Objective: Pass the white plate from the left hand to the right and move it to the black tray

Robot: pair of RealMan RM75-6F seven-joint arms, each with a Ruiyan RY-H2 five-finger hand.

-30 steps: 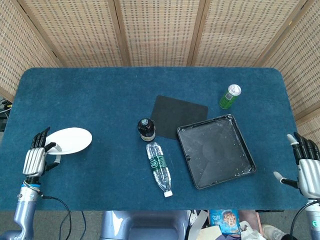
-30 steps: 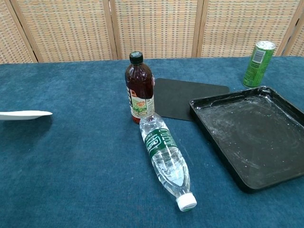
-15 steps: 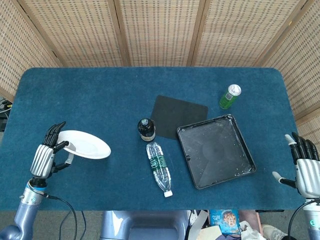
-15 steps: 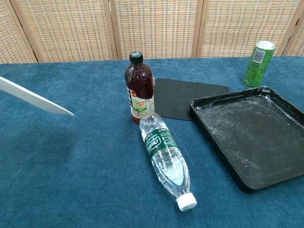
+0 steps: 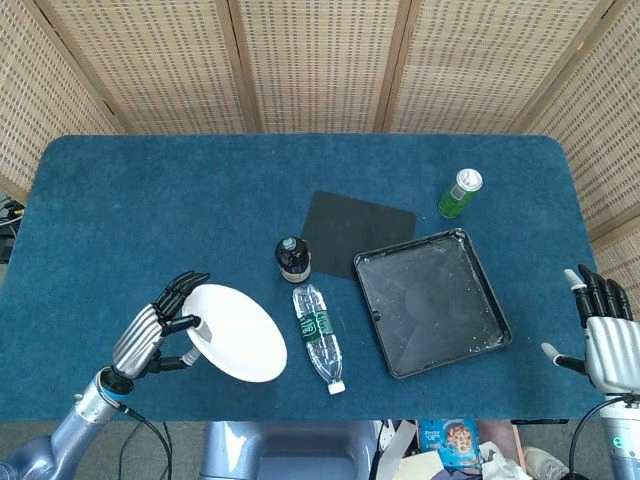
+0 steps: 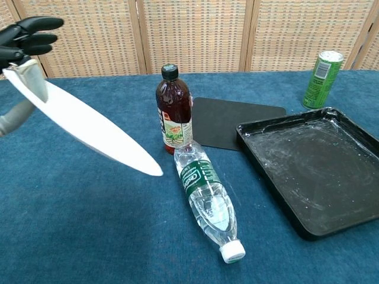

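Your left hand [image 5: 152,335] sits at the front-left of the table [image 5: 150,200]. In the chest view only its dark fingers and some grey parts below them show at the upper left; the rest is cut off by the frame edge. It grips the white plate [image 5: 238,332] by its left rim, fingers over the top edge, thumb underneath. The plate is off the cloth and tilted, w/ its right edge dipping down toward the clear water bottle [image 5: 319,337]. From the head view the two look nearly touching, but the chest view shows the plate edge apart from the bottle and above the cloth.

The clear water bottle lies on its side, white cap toward you. Just behind it a dark brown bottle [image 6: 173,109] stands upright, black cap on; its label is too small to read. Behind that, a black mat [image 5: 357,228] lies flat, its right corner against the black tray [image 5: 432,301]. The tray holds nothing but pale smears, possibly residue or glare; can't tell which. A green can [image 5: 459,193] stands upright beyond the tray's far corner.

Your right hand [image 5: 610,335] hovers at the far right, off the table edge, fingers spread, holding nothing. It's absent from the chest view, and its forearm is cut off at the bottom of the frame.
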